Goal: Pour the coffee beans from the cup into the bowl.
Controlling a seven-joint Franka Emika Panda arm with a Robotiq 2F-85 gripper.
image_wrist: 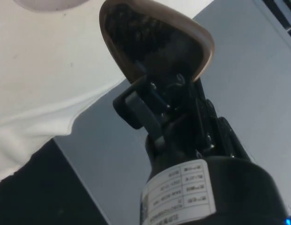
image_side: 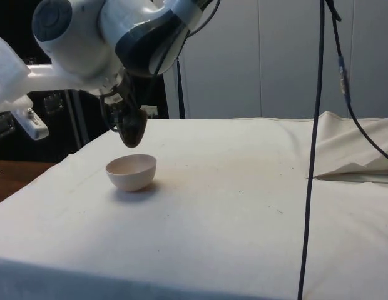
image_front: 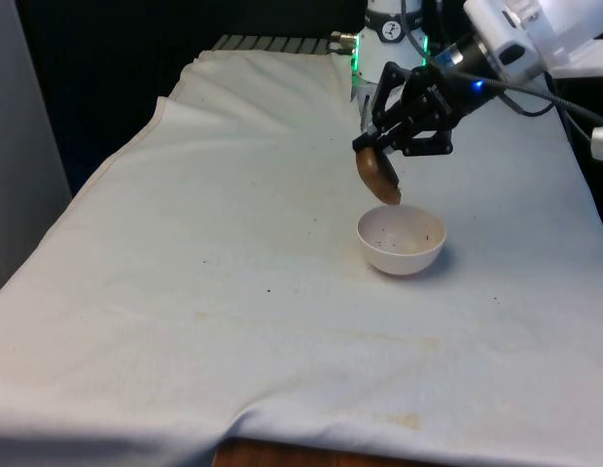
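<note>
In the front view the white cloth (image_front: pixel 185 321) that covers the table (image_front: pixel 282 455) lies nearest, soft and matte, with shallow wrinkles, some faint brownish stains and a few tiny dark specks; at the near edge a strip of brown wood shows under it. Farther back stands the bowl (image_front: pixel 402 240), white, round and smooth, with a thin rim. Inside it I see only a few small dark grains on the pale bottom. Just above its rim, on the front view's left side of it, I hold the cup (image_front: pixel 377 173), brown, smooth and a little glossy, tilted strongly so that its mouth turns down toward the bowl. My gripper (image_front: pixel 379 146) is black, and my two fingers (image_wrist: pixel 136 110) are closed on the rim of the cup, one inside and one outside. In the wrist view the opening of the cup (image_wrist: pixel 155 42) looks squeezed into a rounded triangle, and dark coffee beans (image_wrist: pixel 131 33) lie heaped inside against its wall. On my black body there is a white label (image_wrist: pixel 178 192) with several lines of small print, which I cannot read. In the side view the cup (image_side: pixel 132 128) hangs just over the bowl (image_side: pixel 131 172) without touching it.
</note>
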